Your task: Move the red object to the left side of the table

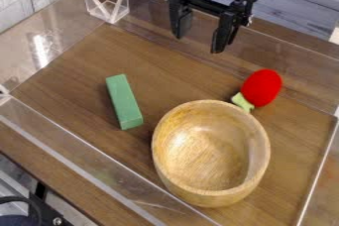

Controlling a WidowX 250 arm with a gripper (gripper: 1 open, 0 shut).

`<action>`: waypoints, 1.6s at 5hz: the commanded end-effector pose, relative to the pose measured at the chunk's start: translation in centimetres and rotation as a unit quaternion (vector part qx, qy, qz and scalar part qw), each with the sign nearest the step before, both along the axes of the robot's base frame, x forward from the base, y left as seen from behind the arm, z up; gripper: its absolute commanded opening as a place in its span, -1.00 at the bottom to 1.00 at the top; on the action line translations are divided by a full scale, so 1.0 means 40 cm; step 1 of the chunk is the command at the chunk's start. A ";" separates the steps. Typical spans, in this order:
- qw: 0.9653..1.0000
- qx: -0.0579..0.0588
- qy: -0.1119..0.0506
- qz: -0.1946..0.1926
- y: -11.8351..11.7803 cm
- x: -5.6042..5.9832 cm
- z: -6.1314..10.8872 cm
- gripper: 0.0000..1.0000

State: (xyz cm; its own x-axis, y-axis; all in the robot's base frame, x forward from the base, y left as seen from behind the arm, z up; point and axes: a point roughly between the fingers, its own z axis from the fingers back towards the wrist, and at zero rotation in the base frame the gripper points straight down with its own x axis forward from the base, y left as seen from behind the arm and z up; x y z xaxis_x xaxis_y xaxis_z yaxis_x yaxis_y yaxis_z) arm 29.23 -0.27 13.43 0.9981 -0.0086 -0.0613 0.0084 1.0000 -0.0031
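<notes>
The red object (263, 86) lies on the table (79, 66) toward the right side of the view, just beside the upper right rim of the wooden bowl (211, 151). It looks to be touching that rim with its stem end, though the contact is too small to tell for sure. Its light-green stem points down and to the left, toward the bowl, so its long axis runs on a slant from lower left (stem) to upper right (rounded red end).

There is one red object, one bowl, one green block (125, 101) and one gripper (199, 34). The green block is a long rectangle lying flat to the left of the bowl, near it but apart, its long axis running from upper left to lower right.

The gripper hangs above the far part of the table, pointing downward, its dark fingers spread apart with nothing between them. It is well apart from the red object, which sits lower and to its right in the view.

Low clear walls edge the table, and a small clear folded piece (106, 4) stands at the far left corner.
</notes>
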 end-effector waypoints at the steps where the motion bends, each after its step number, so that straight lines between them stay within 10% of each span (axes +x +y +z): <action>1: 1.000 -0.001 0.010 -0.012 -0.026 0.002 -0.024 1.00; 5: 0.995 0.011 -0.008 -0.102 -0.246 0.097 -0.089 1.00; 8: 0.989 0.039 -0.001 -0.143 -0.252 0.138 -0.147 1.00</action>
